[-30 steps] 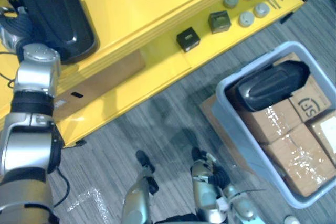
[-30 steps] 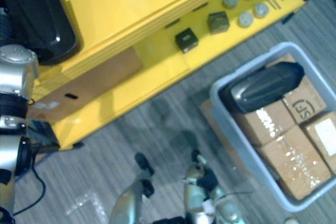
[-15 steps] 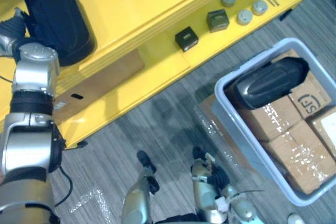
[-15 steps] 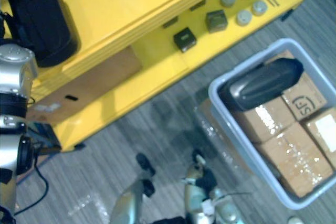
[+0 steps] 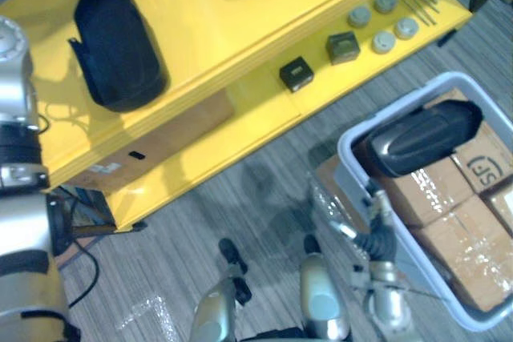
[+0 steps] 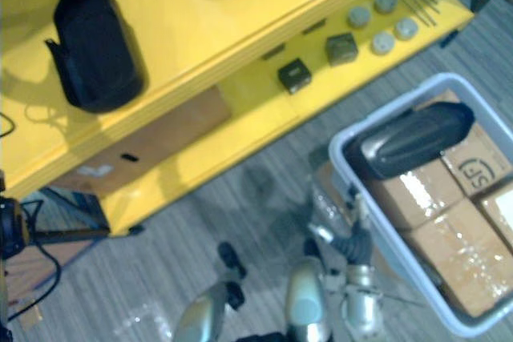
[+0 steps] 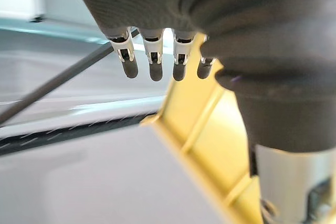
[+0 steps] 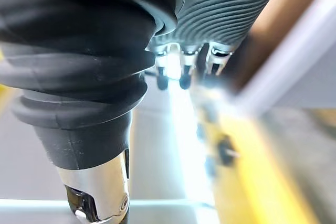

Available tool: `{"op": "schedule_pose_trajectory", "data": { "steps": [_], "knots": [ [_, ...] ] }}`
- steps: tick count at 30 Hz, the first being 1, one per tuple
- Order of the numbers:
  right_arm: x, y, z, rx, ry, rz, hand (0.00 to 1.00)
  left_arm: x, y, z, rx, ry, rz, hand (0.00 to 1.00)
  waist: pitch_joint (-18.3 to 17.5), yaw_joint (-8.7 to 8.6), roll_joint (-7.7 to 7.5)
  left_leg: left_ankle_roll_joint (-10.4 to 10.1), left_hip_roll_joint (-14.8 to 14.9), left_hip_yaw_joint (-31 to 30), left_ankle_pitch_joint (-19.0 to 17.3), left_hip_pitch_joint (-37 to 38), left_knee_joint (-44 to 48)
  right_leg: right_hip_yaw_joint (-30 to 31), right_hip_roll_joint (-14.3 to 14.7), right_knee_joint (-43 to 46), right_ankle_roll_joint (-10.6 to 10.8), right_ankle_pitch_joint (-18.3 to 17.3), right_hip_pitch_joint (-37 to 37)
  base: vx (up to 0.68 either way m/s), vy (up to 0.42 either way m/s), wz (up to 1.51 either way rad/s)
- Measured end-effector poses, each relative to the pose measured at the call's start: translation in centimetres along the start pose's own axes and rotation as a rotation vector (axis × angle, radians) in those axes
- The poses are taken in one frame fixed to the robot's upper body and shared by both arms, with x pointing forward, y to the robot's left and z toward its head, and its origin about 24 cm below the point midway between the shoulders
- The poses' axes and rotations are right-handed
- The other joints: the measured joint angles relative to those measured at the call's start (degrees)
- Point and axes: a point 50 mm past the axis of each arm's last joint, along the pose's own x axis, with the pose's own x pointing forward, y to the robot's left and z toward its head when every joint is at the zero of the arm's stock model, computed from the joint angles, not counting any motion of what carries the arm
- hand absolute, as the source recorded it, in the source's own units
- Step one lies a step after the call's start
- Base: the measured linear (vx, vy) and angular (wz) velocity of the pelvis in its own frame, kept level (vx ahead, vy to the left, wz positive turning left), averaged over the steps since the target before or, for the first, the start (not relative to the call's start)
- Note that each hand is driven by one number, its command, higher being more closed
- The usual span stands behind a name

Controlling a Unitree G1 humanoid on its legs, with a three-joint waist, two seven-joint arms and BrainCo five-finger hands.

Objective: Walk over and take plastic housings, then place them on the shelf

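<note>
Housing (image 5: 421, 138) lies in bin (image 5: 346, 150), beyond right robot hand (image 5: 375, 220).

The letters "SF" read clearly; a cardboard box (image 5: 485, 167) in the bin (image 5: 393, 107) bears a round printed mark.

Eye views look steeply down — sharing shelf (image 5: 224, 34) and bin (image 5: 347, 151); wrist views sit close behind left hand (image 7: 151, 60), right hand (image 8: 184, 72)
</note>
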Motion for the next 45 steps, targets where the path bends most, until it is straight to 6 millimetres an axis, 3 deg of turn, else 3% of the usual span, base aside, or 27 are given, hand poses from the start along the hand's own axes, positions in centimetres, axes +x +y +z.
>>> {"op": "schedule_pose_trajectory", "data": {
  "steps": [3, 5, 7, 8, 10, 15, 19, 21, 22, 24, 28, 31, 35, 36, 40, 45],
  "knots": [
    [1.6, 0.4, 1.2, 0.033, -0.101, 0.059, 0.0, -0.3, 1.4, -1.6, -0.018, -0.02, -0.085, 0.0, -3.56, 1.31, 1.05, -0.01, 0.03, -1.47, -0.01, 0.28, -0.28, -1.85, 0.0, -2.31, -0.04, 0.3, 2.24, 0.08, -0.019, 0.28],
    [2.6, 0.9, 2.4, 0.07, -0.168, 0.097, 0.0, -1.4, 3.5, -3.7, -0.004, -0.034, -0.209, 0.0, -6.81, 1.66, 1.36, -0.01, -0.08, -3.55, 0.01, 0.59, -0.8, -4.12, 0.07, -4.1, 0.15, 0.61, 4.48, 0.13, -0.031, 0.39],
    [3.1, 1.0, 3.9, 0.106, -0.233, 0.102, 0.0, -2.8, 6.1, -5.3, -0.045, 0.007, -0.291, 0.0, -8.18, 3.1, 1.02, -0.03, -0.14, -4.63, 0.02, 1.76, -0.92, -5.75, 0.18, -5.27, 0.29, 0.89, 6.84, 0.1, -0.028, 0.36],
    [3.4, 1.0, 5.0, 0.126, -0.282, 0.103, 0.0, -4.6, 8.5, -6.7, -0.065, 0.055, -0.353, 0.0, -9.57, 4.29, 0.55, -0.04, -0.13, -6.32, 0.01, 2.28, -0.93, -7.39, 0.17, -6.52, 0.19, 0.96, 8.84, 0.07, -0.038, 0.44],
    [3.9, 1.0, 5.9, 0.142, -0.325, 0.089, 0.0, -7.2, 11.5, -7.8, -0.073, 0.117, -0.44, 0.0, -10.76, 5.93, -0.01, -0.05, -0.12, -7.88, 0.02, 2.37, -0.94, -9.35, 0.23, -7.47, 0.02, 1.06, 10.31, 0.04, -0.037, 0.47],
    [4.5, 1.6, 6.1, 0.192, -0.276, 0.048, 0.0, -12.8, 18.3, -6.9, -0.091, 0.273, -0.67, 0.0, -11.36, 9.63, -0.56, -0.32, -0.95, -11.69, 0.06, 2.26, -1.04, -13.26, 0.06, -9.82, -0.74, 1.54, 13.64, -0.03, 0.001, 0.4],
    [3.6, 2.7, 4.9, 0.268, -0.171, 0.089, 0.0, -16.0, 23.2, -7.1, -0.054, 0.522, -0.75, 0.0, -12.61, 10.69, 1.33, -0.57, -1.46, -13.35, 0.16, 1.86, -1.47, -15.23, 0.18, -11.84, -1.56, 1.47, 15.0, -0.09, 0.028, 0.21],
    [3.0, 3.6, 4.5, 0.281, -0.133, 0.131, 0.0, -17.8, 24.5, -7.3, -0.086, 0.659, -0.826, 0.0, -13.41, 10.81, 1.19, -0.27, -1.47, -13.35, 0.31, 0.85, -0.71, -16.78, -0.5, -13.49, -2.14, 2.2, 15.34, -0.06, 0.058, 0.31],
    [2.9, 4.1, 4.4, 0.284, -0.117, 0.154, 0.0, -18.9, 24.5, -7.1, -0.112, 0.699, -0.903, 0.0, -13.42, 11.45, 1.12, 0.22, -1.38, -13.5, -0.28, -0.83, 3.67, -16.99, -0.73, -13.78, -1.87, 2.73, 15.4, -0.03, 0.047, 0.14],
    [2.7, 4.4, 4.1, 0.305, -0.085, 0.17, 0.0, -20.3, 24.3, -6.6, -0.195, 0.762, -1.019, 0.0, -14.05, 11.72, 1.36, -0.04, -1.34, -13.58, -0.48, -0.82, 2.57, -16.96, -0.12, -14.01, -1.66, 3.4, 15.27, 0.0, -0.003, 0.02],
    [2.2, 6.0, 2.7, 0.352, -0.007, 0.293, 0.0, -22.3, 23.5, -6.2, -0.309, 0.857, -1.078, 0.0, -13.78, 11.81, -0.89, 0.06, -1.35, -13.87, 2.18, -0.85, -1.09, -17.86, 0.2, -14.05, -1.25, 4.71, 14.15, -0.04, 0.025, 0.09],
    [1.8, 7.4, 2.0, 0.353, 0.033, 0.402, 0.0, -23.1, 24.1, -7.6, -0.238, 0.926, -1.033, 0.0, -13.81, 11.85, -0.98, 0.08, -1.53, -13.82, 2.16, -0.69, -1.4, -17.86, 0.14, -13.94, -1.64, 4.42, 14.06, -0.04, 0.012, 0.0],
    [1.7, 10.7, 1.4, 0.35, 0.066, 0.6, 0.0, -25.5, 27.9, -11.7, 0.065, 1.112, -0.947, 0.0, -13.84, 12.51, -0.78, 0.09, -1.12, -14.19, 2.12, -0.77, -1.47, -18.4, 0.63, -13.58, -1.86, 4.15, 14.03, -0.05, -0.001, 0.06],
    [1.7, 11.1, 1.2, 0.346, 0.075, 0.622, 1.0, -26.0, 28.9, -12.4, 0.122, 1.144, -0.934, 0.0, -13.84, 13.09, -0.78, 0.02, -1.04, -14.52, 2.17, -0.84, -1.47, -18.53, 0.82, -13.58, -1.93, 4.14, 14.03, -0.03, -0.016, 0.09],
    [2.5, 11.7, 0.1, 0.303, 0.134, 0.612, 1.0, -27.9, 32.8, -13.9, 0.31, 1.239, -0.925, 0.0, -13.84, 14.65, -0.82, -0.78, -0.55, -15.94, 2.76, -1.77, -1.44, -19.92, 1.5, -13.59, -2.21, 4.12, 13.95, -0.01, -0.022, 0.17],
    [5.1, 11.4, -0.9, 0.215, 0.16, 0.451, 1.0, -31.3, 35.5, -14.0, 0.459, 1.326, -1.063, 0.0, -13.61, 16.8, -1.04, -0.78, -0.12, -15.95, 2.77, -1.79, -1.34, -19.81, 1.91, -13.7, -2.08, 4.35, 14.0, 0.0, -0.005, 0.01]
  ]
}}
